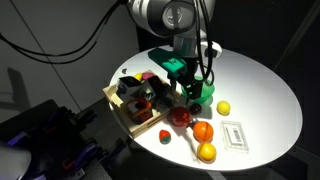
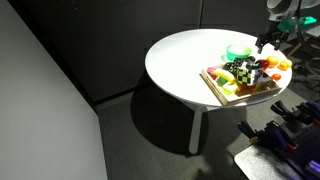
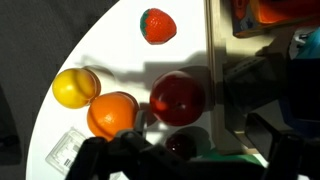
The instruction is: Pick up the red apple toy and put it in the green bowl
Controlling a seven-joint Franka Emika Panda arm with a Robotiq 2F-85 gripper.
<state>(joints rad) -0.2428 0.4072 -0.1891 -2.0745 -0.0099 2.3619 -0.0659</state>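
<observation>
The red apple toy [image 3: 178, 97] lies on the white table beside the wooden tray's edge, close to the orange ball [image 3: 112, 115]. It also shows in an exterior view [image 1: 181, 116]. My gripper [image 3: 190, 152] is open and empty, hovering just above the apple with a finger on each side; in an exterior view [image 1: 187, 98] it hangs right over it. The green bowl [image 2: 238, 50] stands on the table beyond the tray; in an exterior view [image 1: 165, 60] the arm partly hides it.
A wooden tray [image 1: 118, 108] full of toy pieces sits beside the apple. A yellow fruit [image 3: 75, 87], a small red strawberry piece [image 3: 158, 25] and a white card [image 1: 235, 135] lie near the table's edge, another yellow fruit nearer its middle.
</observation>
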